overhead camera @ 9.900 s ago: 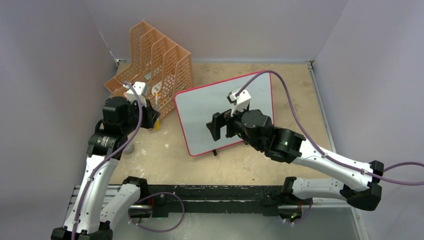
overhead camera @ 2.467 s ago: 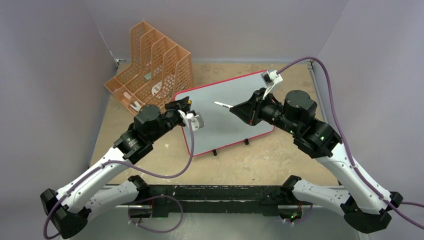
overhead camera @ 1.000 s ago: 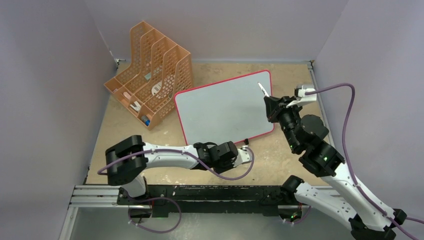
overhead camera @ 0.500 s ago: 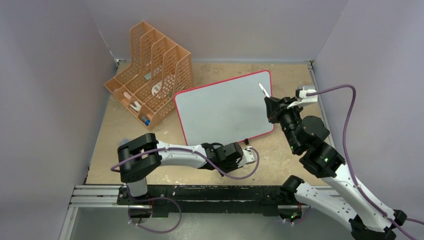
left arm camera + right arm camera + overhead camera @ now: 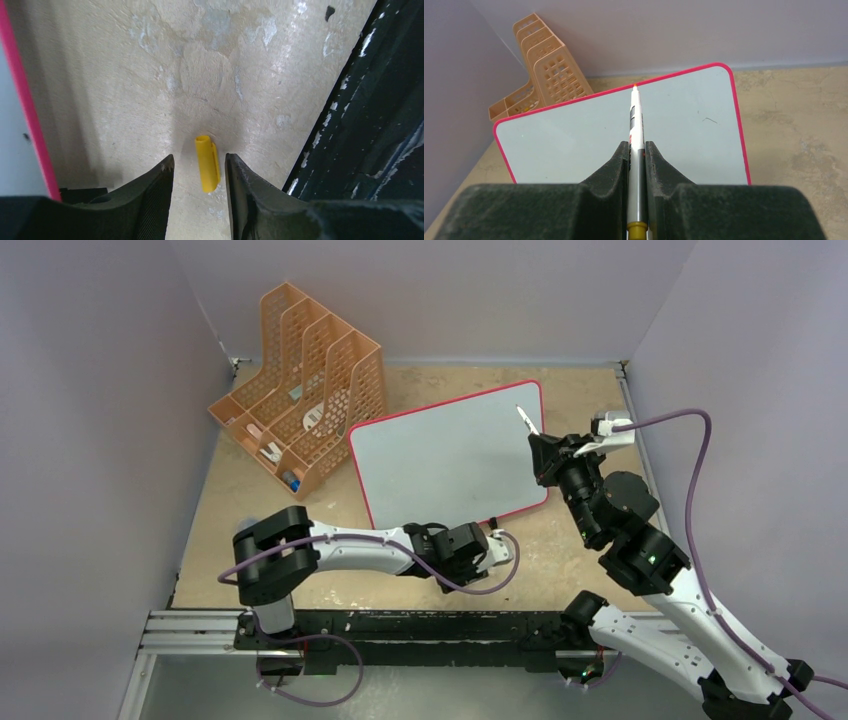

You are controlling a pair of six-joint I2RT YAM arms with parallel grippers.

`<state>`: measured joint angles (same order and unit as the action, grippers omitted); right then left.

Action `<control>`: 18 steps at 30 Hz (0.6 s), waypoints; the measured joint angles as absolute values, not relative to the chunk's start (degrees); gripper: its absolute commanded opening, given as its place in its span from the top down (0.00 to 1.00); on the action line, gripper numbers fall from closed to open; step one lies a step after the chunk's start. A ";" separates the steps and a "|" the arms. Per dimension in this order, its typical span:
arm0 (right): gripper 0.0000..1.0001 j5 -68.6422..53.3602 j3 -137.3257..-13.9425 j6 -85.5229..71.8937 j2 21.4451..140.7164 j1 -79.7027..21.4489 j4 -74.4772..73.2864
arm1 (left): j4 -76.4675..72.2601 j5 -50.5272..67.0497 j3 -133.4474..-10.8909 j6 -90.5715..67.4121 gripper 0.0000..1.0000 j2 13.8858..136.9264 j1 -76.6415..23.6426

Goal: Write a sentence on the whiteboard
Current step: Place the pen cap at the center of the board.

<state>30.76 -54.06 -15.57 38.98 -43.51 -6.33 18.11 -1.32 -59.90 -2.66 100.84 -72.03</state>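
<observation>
The whiteboard [image 5: 440, 455], pale with a red-pink frame, stands tilted mid-table; its frame also shows in the left wrist view [image 5: 27, 110]. No sentence shows on its face [image 5: 564, 145]. My right gripper [image 5: 541, 453] is shut on a white marker [image 5: 636, 120], whose bare tip points up past the board's top edge. My left gripper [image 5: 497, 543] sits low by the middle of the board's near edge. Its jaws are open, with a yellow marker cap [image 5: 207, 164] lying on the table between the fingers, touching neither.
An orange perforated file rack [image 5: 300, 390] stands at the back left, close to the board's left corner. The black base rail [image 5: 380, 125] runs just right of the cap. Purple walls close in the table on three sides.
The left jaws have opened and let the yellow cap rest on the table. The left arm moved far right, down and toward the front; the right arm with the marker has moved too.
</observation>
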 measured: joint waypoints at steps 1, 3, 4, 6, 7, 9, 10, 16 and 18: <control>1.00 30.76 -54.06 -15.59 38.98 -43.51 -6.33 | 18.68 -1.45 -60.34 -2.90 0.58 100.44 -72.03; 1.00 30.76 -54.06 -15.57 38.98 -43.51 -6.33 | 19.49 -1.67 -61.08 -3.27 0.55 99.11 -72.01; 1.00 30.76 -54.06 -15.59 38.98 -43.51 -6.33 | 19.86 -1.74 -61.49 -3.46 0.54 97.97 -71.88; 1.00 30.74 -54.08 -15.57 38.98 -43.51 -6.35 | 20.40 -1.69 -62.13 -3.88 0.51 94.94 -71.35; 1.00 30.74 -54.08 -15.57 38.98 -43.51 -6.35 | 20.53 -1.52 -62.41 -3.97 0.50 93.19 -70.85; 1.00 30.74 -54.17 -15.55 39.05 -43.51 -6.44 | 20.60 -1.08 -62.87 -4.12 0.47 89.49 -69.12; 1.00 30.74 -54.33 -15.53 39.13 -43.51 -6.57 | 20.67 -0.99 -63.07 -4.16 0.45 87.94 -68.10; 1.00 30.68 -55.79 -15.42 40.14 -43.51 -6.94 | 21.96 0.64 -65.69 -4.93 0.21 79.53 -59.33; 1.00 30.50 -56.47 -15.38 40.58 -43.51 -7.16 | 22.61 0.93 -67.35 -4.86 0.19 78.00 -56.90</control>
<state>30.50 -56.47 -15.38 40.58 -43.51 -7.16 22.61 0.93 -67.35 -4.86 78.00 -56.90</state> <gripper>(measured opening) 0.146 0.778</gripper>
